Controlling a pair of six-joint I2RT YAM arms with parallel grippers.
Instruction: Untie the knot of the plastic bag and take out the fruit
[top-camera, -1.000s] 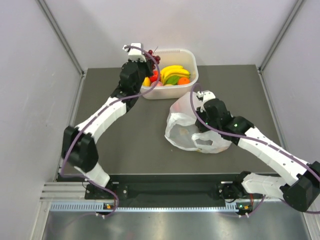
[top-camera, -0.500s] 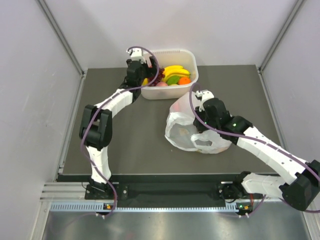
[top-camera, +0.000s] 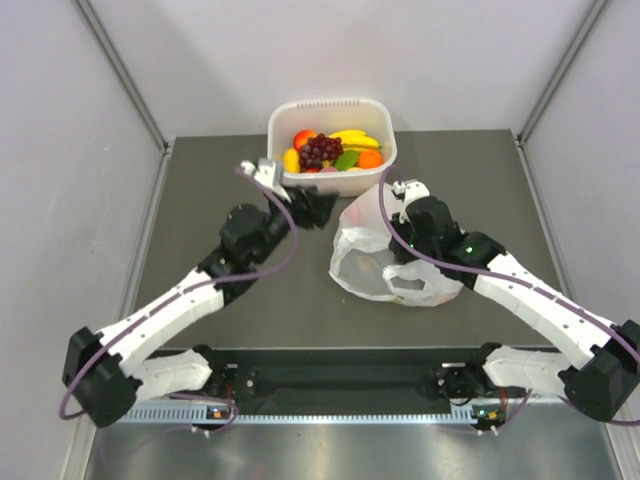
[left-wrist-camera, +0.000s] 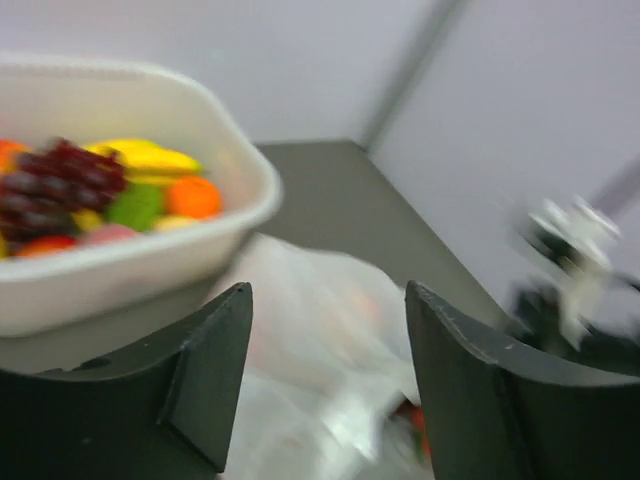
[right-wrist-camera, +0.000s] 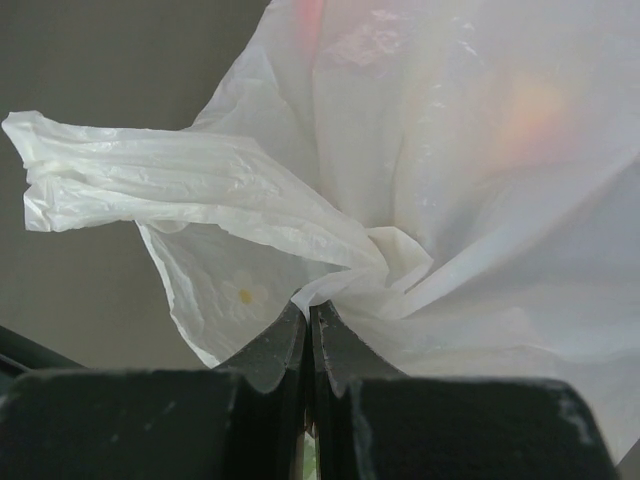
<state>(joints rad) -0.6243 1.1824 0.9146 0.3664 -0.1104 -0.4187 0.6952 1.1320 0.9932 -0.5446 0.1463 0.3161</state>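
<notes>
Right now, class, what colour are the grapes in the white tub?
Dark purple. The grapes show best in the top external view.

Two arms at work: the left arm folds back from its base at the desk's near edge, elbow by the near-left corner, forearm slanting toward the middle of the far edge. The left gripper is level, its black fingers spread wide with nothing between them. The right arm mirrors it, elbow at the near-right corner, forearm angled inward toward the desk's centre. The right gripper has its jaws pressed together, pinching a gathered fold of the plastic bag.
</notes>
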